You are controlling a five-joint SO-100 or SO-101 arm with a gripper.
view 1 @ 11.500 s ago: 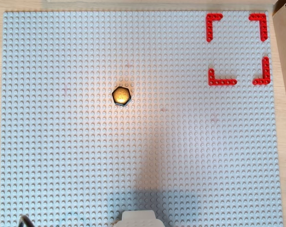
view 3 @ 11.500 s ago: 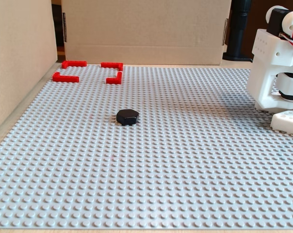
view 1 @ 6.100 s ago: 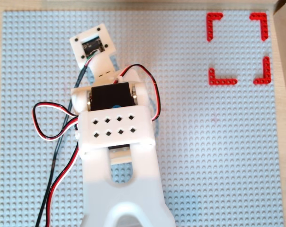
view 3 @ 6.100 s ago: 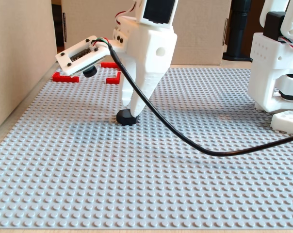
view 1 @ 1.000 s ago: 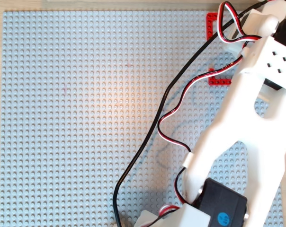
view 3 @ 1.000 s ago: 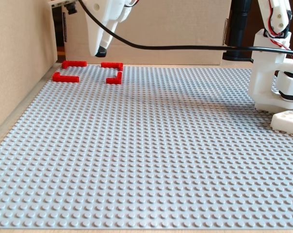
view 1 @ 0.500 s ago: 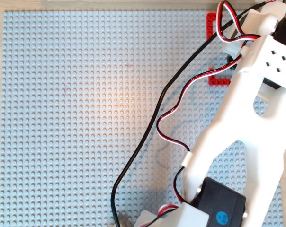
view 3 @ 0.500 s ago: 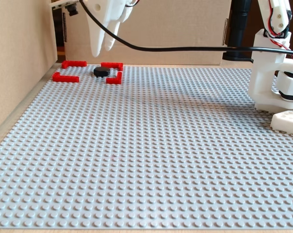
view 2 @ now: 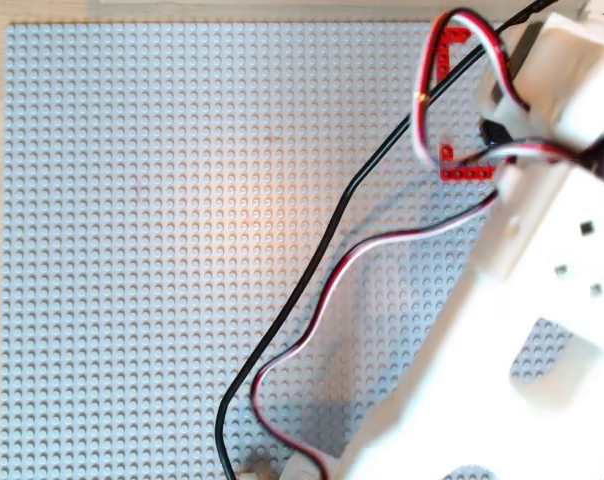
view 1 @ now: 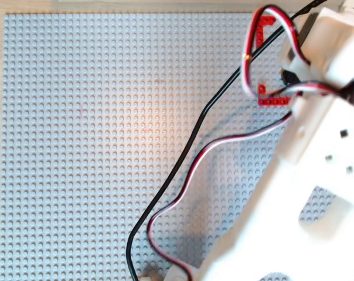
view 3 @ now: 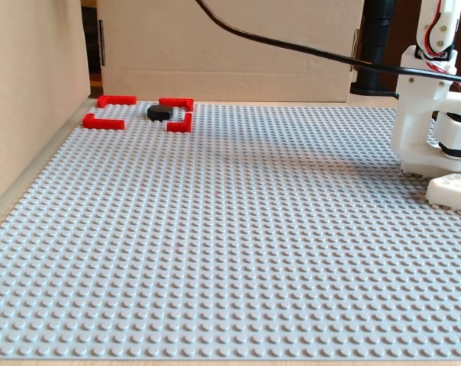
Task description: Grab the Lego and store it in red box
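Observation:
In the fixed view the Lego (view 3: 159, 113), a small flat black piece, lies on the grey studded baseplate (view 3: 238, 229) inside the red box (view 3: 178, 124), close to its right-hand brackets. The red box is made of red corner brackets at the plate's far left. My gripper is out of the fixed view. In both overhead views the white arm (view 1: 317, 175) (view 2: 542, 300) reaches over the box, with two red brackets (view 1: 273, 100) (view 2: 467, 172) showing beside it. The arm hides the fingers, so I cannot tell how they stand.
Cardboard walls (view 3: 32, 91) stand along the left and far edges of the plate. The arm's white base (view 3: 433, 122) sits at the right edge. A black cable (view 3: 291, 47) hangs across the top, and wires (view 1: 183, 175) trail over the plate in both overhead views.
The gripper, open above the box half a second ago, has risen out of the fixed view. The Lego, released into the box before that, has stayed where it landed.

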